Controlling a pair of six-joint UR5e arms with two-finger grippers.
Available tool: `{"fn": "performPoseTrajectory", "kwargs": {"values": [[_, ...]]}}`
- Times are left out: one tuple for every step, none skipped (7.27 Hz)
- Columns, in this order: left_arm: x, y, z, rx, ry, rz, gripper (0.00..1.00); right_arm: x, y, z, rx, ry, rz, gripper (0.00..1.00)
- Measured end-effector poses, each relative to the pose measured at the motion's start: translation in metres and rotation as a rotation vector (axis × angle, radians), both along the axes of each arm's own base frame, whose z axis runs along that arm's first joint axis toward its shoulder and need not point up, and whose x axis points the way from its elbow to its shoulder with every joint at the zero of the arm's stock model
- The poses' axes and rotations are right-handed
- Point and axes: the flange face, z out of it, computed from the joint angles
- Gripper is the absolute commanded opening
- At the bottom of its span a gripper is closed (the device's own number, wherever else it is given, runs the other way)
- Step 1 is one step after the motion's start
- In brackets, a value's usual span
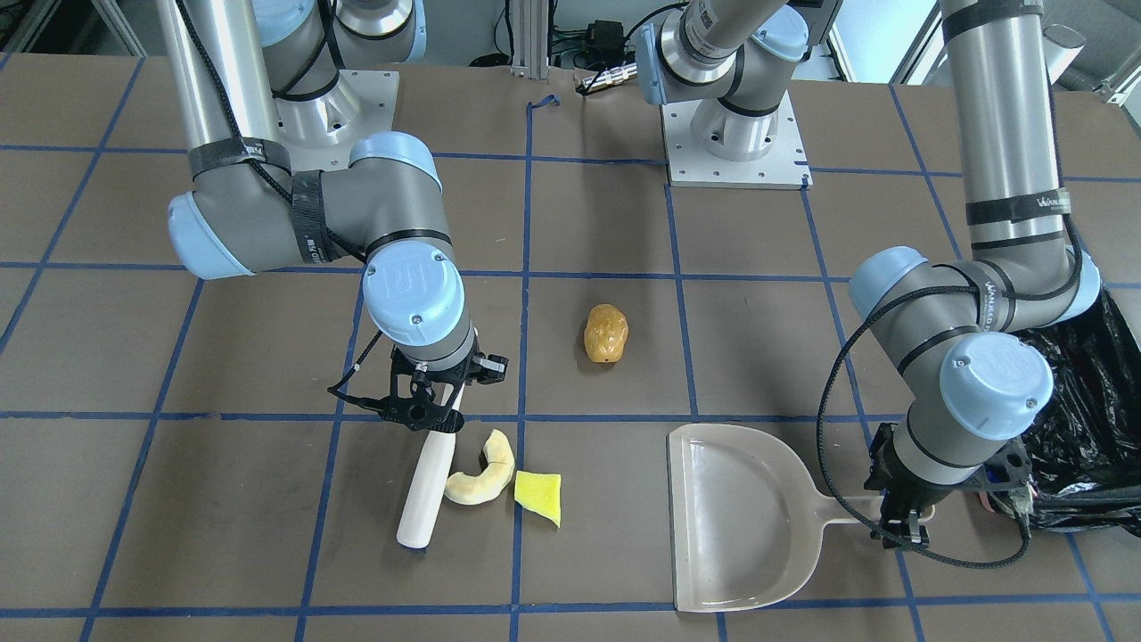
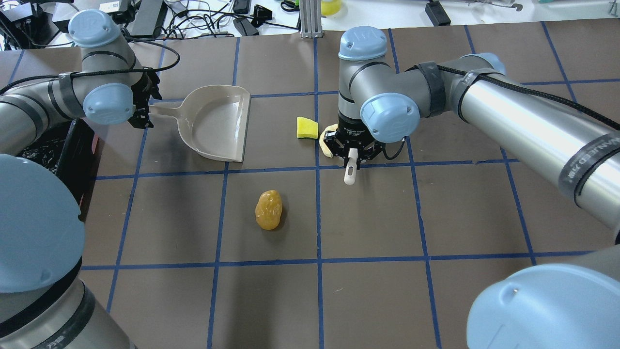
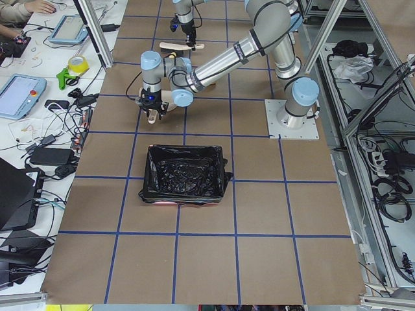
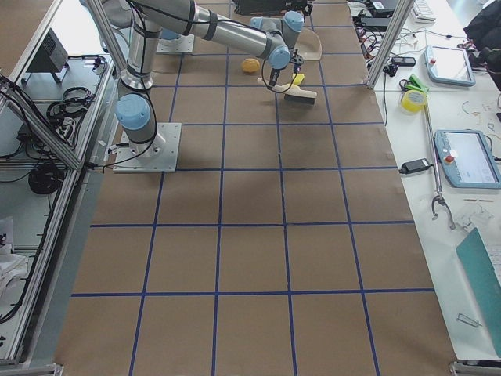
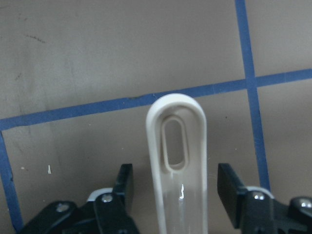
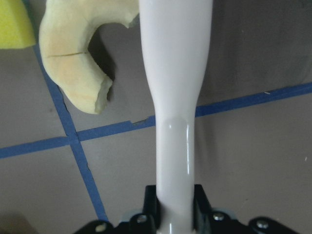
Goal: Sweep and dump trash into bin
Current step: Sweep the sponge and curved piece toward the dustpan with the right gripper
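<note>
"What are you built of?"

"My left arm point(image 1: 1007, 134) and right arm point(image 1: 214, 80) are silver-grey tubes with darker grey joints and pale blue caps point(image 1: 997, 385), each cap with small screws and a raised logo."

"Any wiring?"

"A black braided cable point(image 1: 823, 419) runs along each arm under black straps point(image 1: 239, 159); one strap has white lettering I cannot read. My left end effector point(image 1: 902, 528) and right end effector point(image 1: 437, 417) are black."

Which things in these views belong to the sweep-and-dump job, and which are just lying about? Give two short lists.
Job: potato-like lump, cream crescent, yellow-green wedge, brush, dustpan, black-lined bin.
Lying about: yellow tape roll, blue-edged tablet, loose cables.
</note>
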Motion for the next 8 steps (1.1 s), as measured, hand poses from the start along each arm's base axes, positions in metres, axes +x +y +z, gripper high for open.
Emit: {"fn": "performPoseTrajectory", "kwargs": {"values": [[-0.001,0.0,0.004,-0.005,0.001,-0.003,0.0,0.008,0.003,-0.005,0.009,-0.006,0.003,0.15],[-0.002,0.0,0.009,-0.013,0.003,-0.005,0.0,0.015,0.004,-0.009,0.01,-0.016,0.003,0.15],[-0.004,0.0,0.013,-0.02,0.001,-0.008,0.0,0.02,0.004,-0.011,0.006,-0.032,-0.003,0.15],[-0.007,0.0,0.018,-0.027,-0.004,-0.01,0.0,0.024,0.003,-0.013,0.0,-0.05,-0.011,0.16],[-0.007,0.001,0.019,-0.027,-0.02,-0.007,0.0,0.031,0.002,-0.013,-0.008,-0.064,-0.013,0.16],[-0.006,0.002,0.018,-0.018,-0.061,-0.001,0.0,0.039,0.001,-0.013,-0.013,-0.07,-0.011,0.16],[-0.009,0.004,0.017,-0.008,-0.108,0.002,0.0,0.046,0.001,-0.013,-0.017,-0.071,-0.01,0.16],[-0.013,0.004,0.015,-0.003,-0.132,0.006,0.0,0.05,0.0,-0.013,-0.019,-0.072,-0.01,0.16]]}}
